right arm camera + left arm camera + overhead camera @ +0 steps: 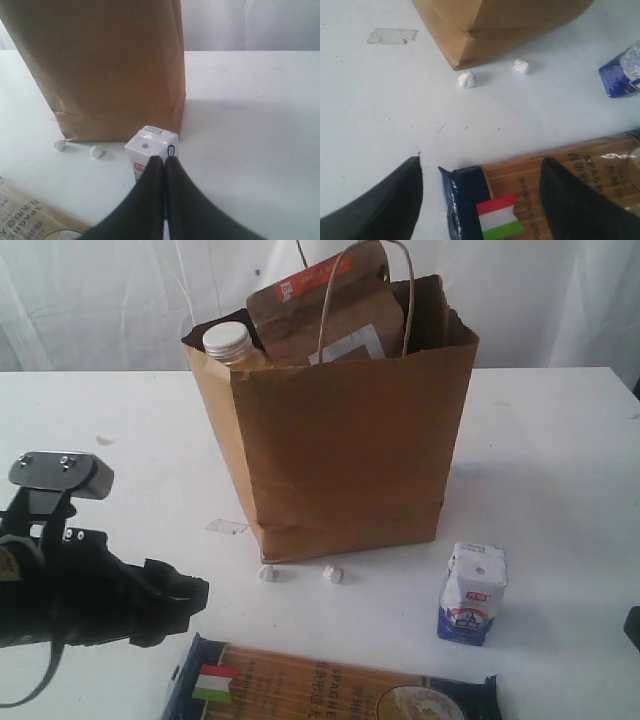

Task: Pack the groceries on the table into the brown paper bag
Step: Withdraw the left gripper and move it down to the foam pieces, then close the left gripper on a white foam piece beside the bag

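Roughly halfway, judging by the layout. Already in the bag, upright mid-counter: pouch and white-capped bottle, both poking above the rim. No jars in sight; possibly deeper inside, cannot tell. Left to pack: carton, standing near the bag's front corner on the right arm's side, and spaghetti, lying flat at the near edge. Left claw released, spread wide, hovering well above the table with nothing between its fingers, not yet gripping. Right claw clenched on nothing, pointing at the carton just beyond its tips. Probably next: closing on a small white ball by the bag's base.
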You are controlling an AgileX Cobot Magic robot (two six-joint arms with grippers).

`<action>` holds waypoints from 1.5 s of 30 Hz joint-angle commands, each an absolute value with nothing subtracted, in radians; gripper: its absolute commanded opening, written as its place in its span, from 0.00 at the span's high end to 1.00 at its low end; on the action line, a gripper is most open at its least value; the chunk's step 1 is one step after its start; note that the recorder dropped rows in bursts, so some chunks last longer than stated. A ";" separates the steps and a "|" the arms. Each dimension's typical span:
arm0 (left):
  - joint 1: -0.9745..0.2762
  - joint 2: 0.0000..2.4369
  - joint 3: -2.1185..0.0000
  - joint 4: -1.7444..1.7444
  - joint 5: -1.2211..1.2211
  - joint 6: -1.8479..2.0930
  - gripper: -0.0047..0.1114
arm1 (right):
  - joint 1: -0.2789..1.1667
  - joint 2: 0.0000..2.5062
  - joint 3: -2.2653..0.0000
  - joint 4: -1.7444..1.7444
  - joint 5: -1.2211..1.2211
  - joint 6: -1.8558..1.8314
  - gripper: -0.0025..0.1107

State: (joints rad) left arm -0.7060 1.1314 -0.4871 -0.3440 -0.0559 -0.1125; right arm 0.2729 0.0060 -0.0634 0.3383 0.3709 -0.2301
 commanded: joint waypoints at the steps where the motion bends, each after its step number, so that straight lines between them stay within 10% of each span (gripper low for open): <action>1: -0.710 1.250 -0.479 -0.351 -0.146 -0.105 0.35 | 0.268 0.000 -0.058 0.339 0.365 -0.231 0.98; 38: -0.745 1.806 -0.770 -0.291 -0.261 -0.166 0.36 | 0.268 0.000 -0.058 0.339 0.365 -0.231 0.98; 45: -0.745 1.808 -0.770 -0.291 -0.234 -0.180 0.66 | 0.268 0.000 -0.058 0.339 0.365 -0.231 0.98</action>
State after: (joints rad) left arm -0.7418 1.7973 -0.7767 -0.2883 -0.3033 -0.1609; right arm 0.2729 0.0060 -0.0634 0.3383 0.3709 -0.2301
